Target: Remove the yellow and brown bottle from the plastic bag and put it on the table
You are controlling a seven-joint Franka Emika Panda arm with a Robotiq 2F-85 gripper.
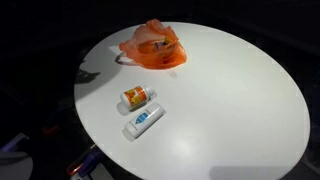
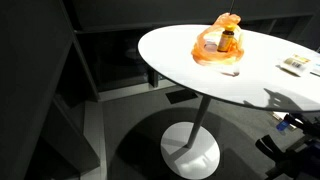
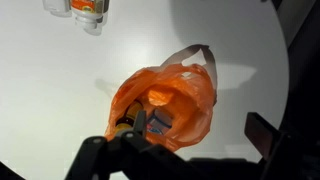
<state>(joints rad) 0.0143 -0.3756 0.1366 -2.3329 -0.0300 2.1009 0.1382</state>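
An orange plastic bag (image 3: 175,100) lies on the round white table (image 3: 60,90), its mouth open toward the wrist camera. It also shows in both exterior views (image 1: 155,47) (image 2: 212,50). The yellow and brown bottle (image 2: 228,38) is inside the bag; in the wrist view only its edge (image 3: 124,120) shows at the bag's left, beside a blue-and-white item. My gripper (image 3: 200,135) is open, away from the bag. In the wrist view one finger overlaps the bag's mouth and the other is over bare table to the right. I cannot make out the gripper in either exterior view.
Two bottles lie on the table away from the bag: an orange-and-white one (image 1: 137,96) and a white-and-blue one (image 1: 143,121). They show at the top of the wrist view (image 3: 86,9). The table's edge (image 3: 290,60) curves close to the bag, with dark floor beyond.
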